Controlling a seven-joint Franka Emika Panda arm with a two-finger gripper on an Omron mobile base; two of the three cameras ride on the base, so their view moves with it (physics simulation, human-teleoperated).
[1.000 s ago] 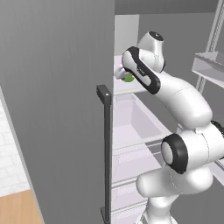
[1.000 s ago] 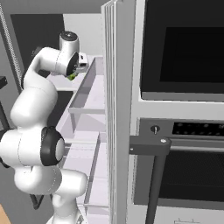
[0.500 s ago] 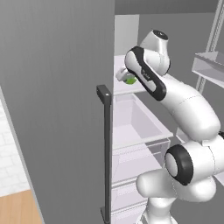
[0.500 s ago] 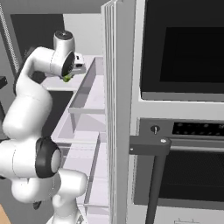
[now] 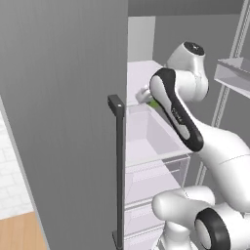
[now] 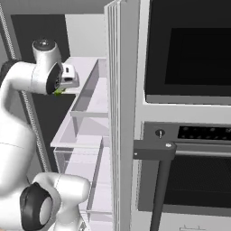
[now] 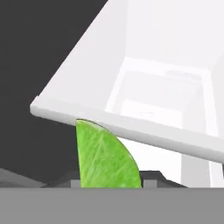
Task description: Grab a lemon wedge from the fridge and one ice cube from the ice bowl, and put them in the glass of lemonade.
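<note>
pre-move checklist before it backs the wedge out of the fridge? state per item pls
1. Lemon wedge sits between the finger tips of the gripper in the hand view: ok.
2. Grip firm enough to carry: cannot tell; the contact with the fingers is hidden at the bottom of the hand view.
3. Wedge lifted off the shelf: ok; a green sliver shows under the hand above the clear drawer.
4. Fridge door swung wide open, leaving a way out: ok.
5. Arm free of the door shelf on the other side: cannot tell; the elbow looks close to it in the left base view.
6. Glass and ice bowl positions: cannot tell.
</note>
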